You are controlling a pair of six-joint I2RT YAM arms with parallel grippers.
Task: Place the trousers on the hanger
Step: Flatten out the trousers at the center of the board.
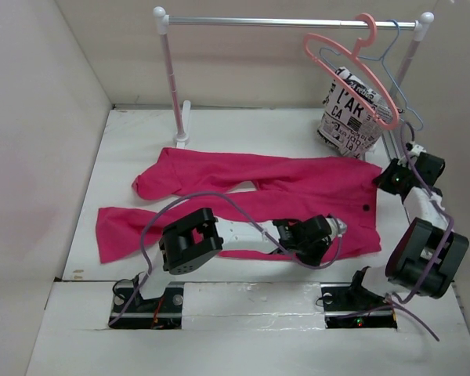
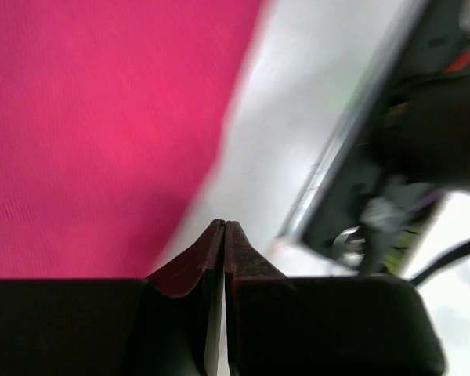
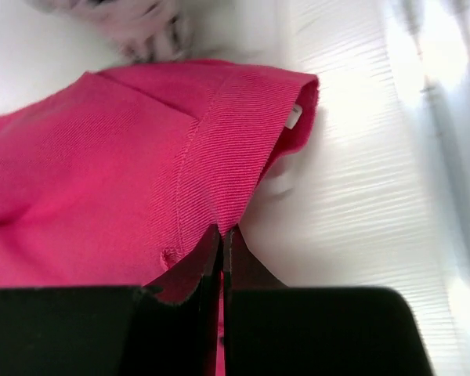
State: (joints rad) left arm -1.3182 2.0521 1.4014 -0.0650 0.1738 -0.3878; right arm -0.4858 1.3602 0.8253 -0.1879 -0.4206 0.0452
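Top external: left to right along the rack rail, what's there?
Left post → salmon-pink hanger → light-blue wire hanger → right post. Left out: the white printed basket, which sits under both hangers, and the trousers, which span most of the width below.

matt ribbed cloth trousers (image 3: 102,172)

Top view bright, even, sharp, soft shadows. Left wrist motion-blurred, worst at 2 o'clock. Right wrist: trousers (image 3: 125,180) sharp at centre, glare at 3, smear at 12.
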